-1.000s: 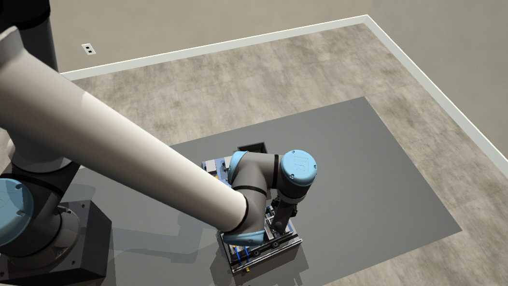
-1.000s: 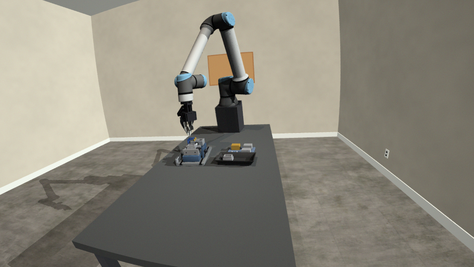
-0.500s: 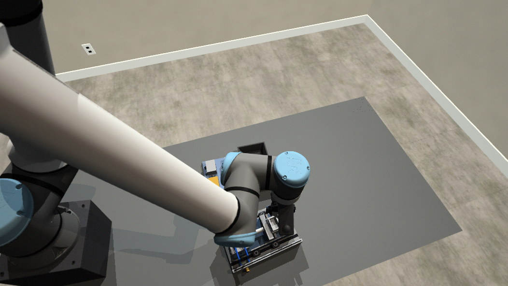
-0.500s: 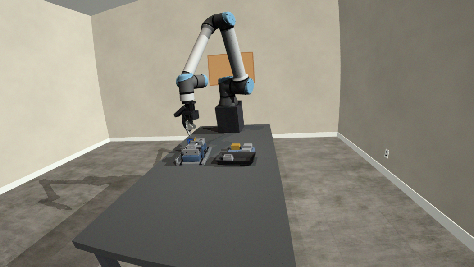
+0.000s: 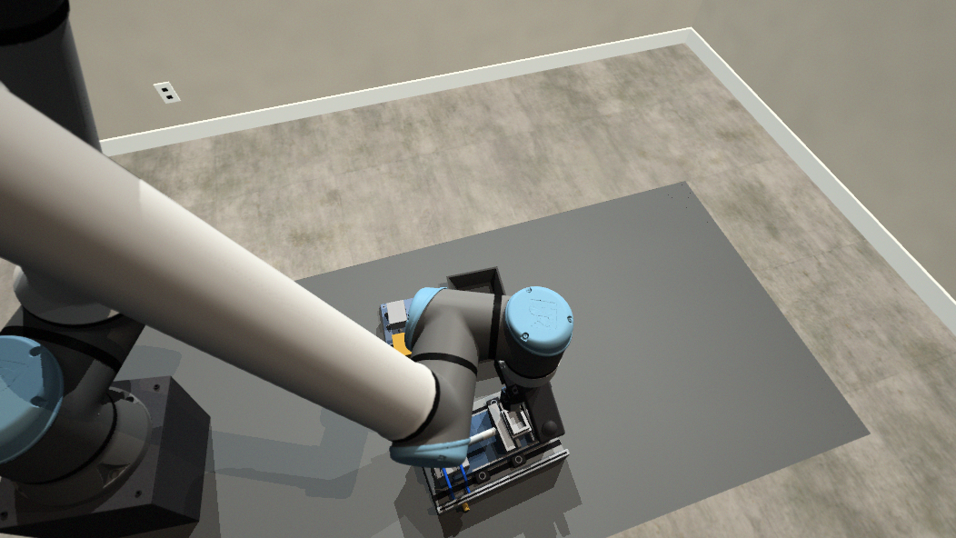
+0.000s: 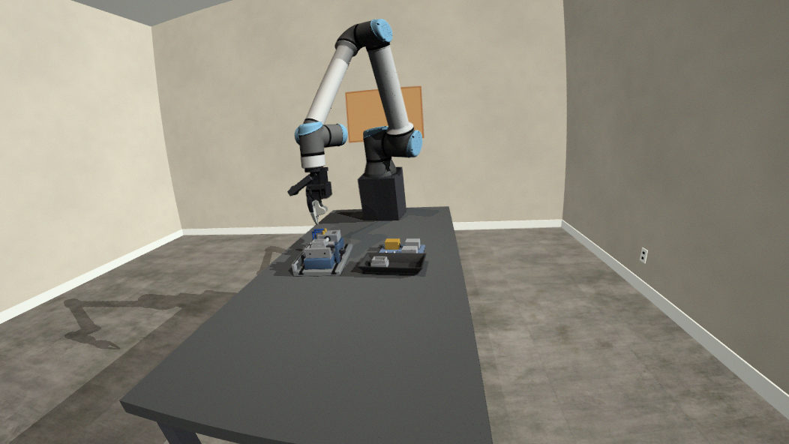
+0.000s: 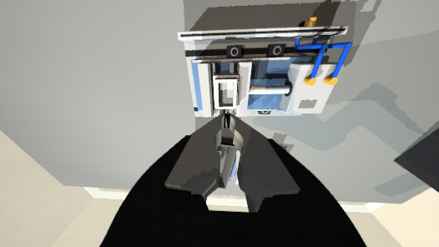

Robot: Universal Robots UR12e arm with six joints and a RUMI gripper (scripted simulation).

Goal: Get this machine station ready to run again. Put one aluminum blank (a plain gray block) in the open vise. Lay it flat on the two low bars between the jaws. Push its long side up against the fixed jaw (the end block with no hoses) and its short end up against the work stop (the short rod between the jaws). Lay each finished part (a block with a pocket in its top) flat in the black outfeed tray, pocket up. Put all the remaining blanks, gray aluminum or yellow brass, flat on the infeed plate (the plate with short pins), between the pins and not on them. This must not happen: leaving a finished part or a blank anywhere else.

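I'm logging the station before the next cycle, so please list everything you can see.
Vise: one, gray and blue, on the table
Finished part: one, gray, between the vise jaws
Second finished part: one, gray, in the outfeed tray
Outfeed tray: one, black, beside the vise
Gray blanks: two, on the infeed plate
Brass blank: one, yellow, same plate
Hoses: two, blue, at the vise
Board: one, orange, wall
Outlet: one, white, wall
Gripper: one, black, shut, above the table

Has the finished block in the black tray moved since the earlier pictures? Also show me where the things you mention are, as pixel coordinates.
No. In the exterior view, the pocketed block [image 6: 379, 262] sits at the same end of the black outfeed tray [image 6: 392, 271], nearest the vise [image 6: 319, 263].
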